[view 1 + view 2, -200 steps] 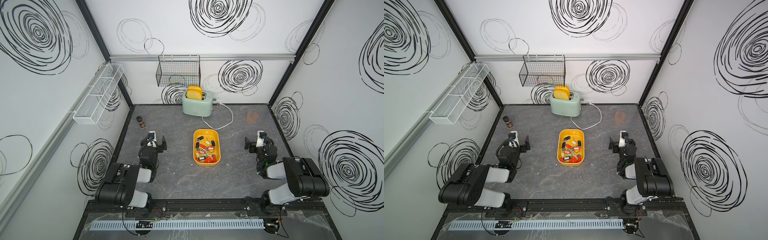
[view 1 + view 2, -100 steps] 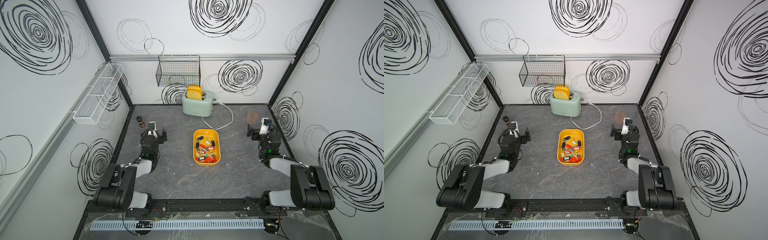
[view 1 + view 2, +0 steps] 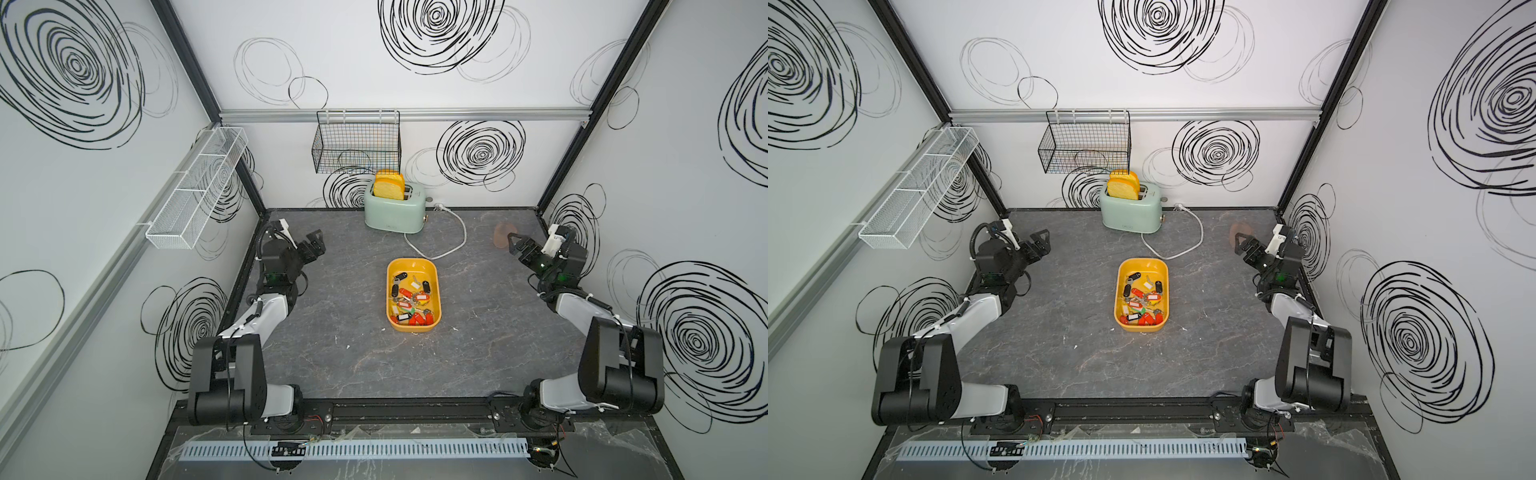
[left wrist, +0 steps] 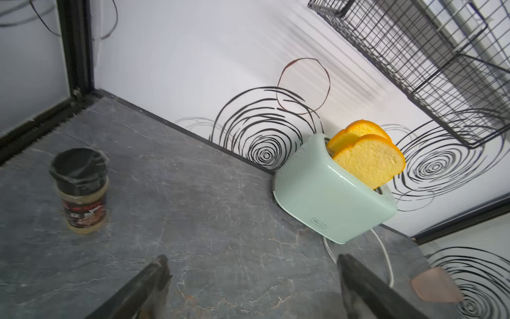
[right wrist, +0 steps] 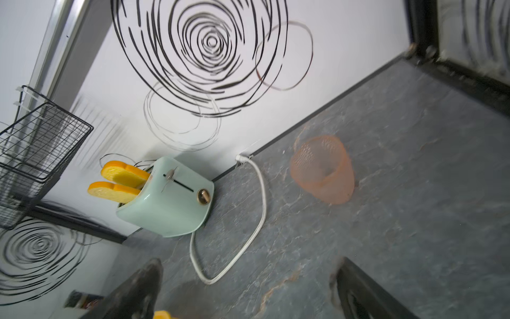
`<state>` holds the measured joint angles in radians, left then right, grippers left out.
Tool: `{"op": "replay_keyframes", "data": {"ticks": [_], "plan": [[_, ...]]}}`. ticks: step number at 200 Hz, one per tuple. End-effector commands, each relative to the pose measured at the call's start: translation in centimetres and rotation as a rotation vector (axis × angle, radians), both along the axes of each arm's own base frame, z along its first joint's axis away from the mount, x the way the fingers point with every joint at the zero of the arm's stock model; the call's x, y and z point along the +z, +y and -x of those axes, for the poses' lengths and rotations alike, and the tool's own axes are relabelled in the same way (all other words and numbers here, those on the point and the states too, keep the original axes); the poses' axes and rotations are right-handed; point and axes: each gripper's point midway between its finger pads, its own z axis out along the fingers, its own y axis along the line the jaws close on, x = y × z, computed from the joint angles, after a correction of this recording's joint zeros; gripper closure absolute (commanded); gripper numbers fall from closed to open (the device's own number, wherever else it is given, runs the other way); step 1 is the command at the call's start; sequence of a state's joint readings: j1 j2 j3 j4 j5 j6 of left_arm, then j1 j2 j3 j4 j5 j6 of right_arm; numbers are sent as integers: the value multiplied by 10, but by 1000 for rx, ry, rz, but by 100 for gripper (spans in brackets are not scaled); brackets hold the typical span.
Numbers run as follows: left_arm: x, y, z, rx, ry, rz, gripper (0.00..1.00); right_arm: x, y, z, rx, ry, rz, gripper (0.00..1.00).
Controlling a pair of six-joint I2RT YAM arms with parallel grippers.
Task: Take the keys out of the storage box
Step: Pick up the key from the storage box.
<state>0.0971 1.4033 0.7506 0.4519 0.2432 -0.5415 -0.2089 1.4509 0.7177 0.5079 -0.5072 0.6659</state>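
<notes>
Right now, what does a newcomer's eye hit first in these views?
The yellow storage box in the middle of the grey tabletop, heaped with the keys on red, black, green and white tags, stands out first. Next comes the mint toaster at the back, with two yellow bread slices sticking up. The left gripper and right gripper hang near the tabletop's side edges, jaws open, holding nothing.
</notes>
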Motion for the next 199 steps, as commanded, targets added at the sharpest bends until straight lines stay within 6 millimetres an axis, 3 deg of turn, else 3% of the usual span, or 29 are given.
{"op": "replay_keyframes", "data": {"ticks": [1, 10, 44, 72, 100, 142, 199], "plan": [[10, -34, 5, -145, 64, 112, 0, 19, 43, -1, 197, 48, -151, 1], [7, -40, 11, -165, 96, 98, 2, 19, 56, -2, 264, 72, -160, 0], [-13, -61, 34, -206, 220, 87, 12, 18, 94, -2, 342, 157, 14, 35], [-31, -88, 59, -291, 304, 88, 23, 6, 126, 3, 396, 255, 171, 51], [-45, -113, 81, -369, 349, 103, 31, -6, 168, 14, 457, 309, 325, 57], [-56, -132, 95, -416, 385, 93, 32, -39, 218, 32, 521, 402, 425, 62], [-56, -149, 104, -479, 385, 74, 39, -75, 248, 39, 567, 510, 534, 65]]}}
